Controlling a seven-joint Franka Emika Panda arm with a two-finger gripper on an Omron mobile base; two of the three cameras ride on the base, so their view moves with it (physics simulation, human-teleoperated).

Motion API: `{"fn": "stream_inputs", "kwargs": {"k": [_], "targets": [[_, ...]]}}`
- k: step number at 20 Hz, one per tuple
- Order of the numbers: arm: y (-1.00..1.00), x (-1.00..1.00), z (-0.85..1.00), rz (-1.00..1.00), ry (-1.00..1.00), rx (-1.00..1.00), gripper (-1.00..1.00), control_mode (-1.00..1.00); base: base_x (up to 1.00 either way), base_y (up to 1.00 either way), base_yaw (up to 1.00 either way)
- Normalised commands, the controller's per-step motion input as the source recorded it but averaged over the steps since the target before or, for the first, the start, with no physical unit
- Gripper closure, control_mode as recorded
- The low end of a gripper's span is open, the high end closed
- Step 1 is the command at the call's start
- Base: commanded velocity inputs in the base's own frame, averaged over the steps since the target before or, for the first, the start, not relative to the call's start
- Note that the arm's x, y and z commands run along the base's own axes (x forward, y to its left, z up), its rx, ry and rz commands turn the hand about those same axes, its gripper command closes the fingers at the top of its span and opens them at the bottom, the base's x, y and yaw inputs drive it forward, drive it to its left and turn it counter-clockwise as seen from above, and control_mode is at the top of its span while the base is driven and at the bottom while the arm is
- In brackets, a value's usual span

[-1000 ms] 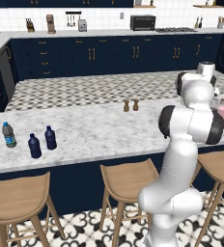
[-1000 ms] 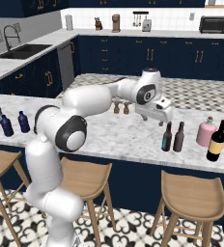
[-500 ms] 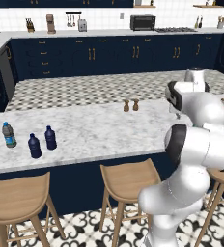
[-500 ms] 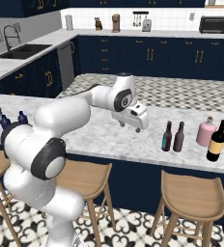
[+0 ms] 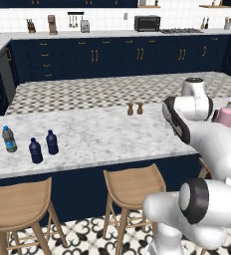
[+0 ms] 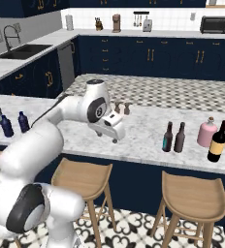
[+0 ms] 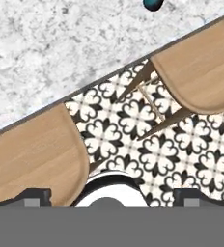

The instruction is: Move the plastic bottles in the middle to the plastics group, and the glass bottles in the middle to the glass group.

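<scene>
1. We are seeing the claw hanging spread wide and empty over the tabletop edge.
2. Two navy bottles are standing beside the clear bottle.
3. Two dark slim bottles are standing near the pink bottle.

A glossy white arm of rounded segments is seen, joined by dark grey joint rings, ending in a white hand block.
</scene>
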Motion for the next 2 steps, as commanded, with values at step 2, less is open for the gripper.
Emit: {"fn": "stream_inputs", "kwargs": {"k": [2], "targets": [[0.68,-0.8,0.2,0.0,0.0,0.0,-1.0,-1.0,0.0,0.0,0.0]]}}
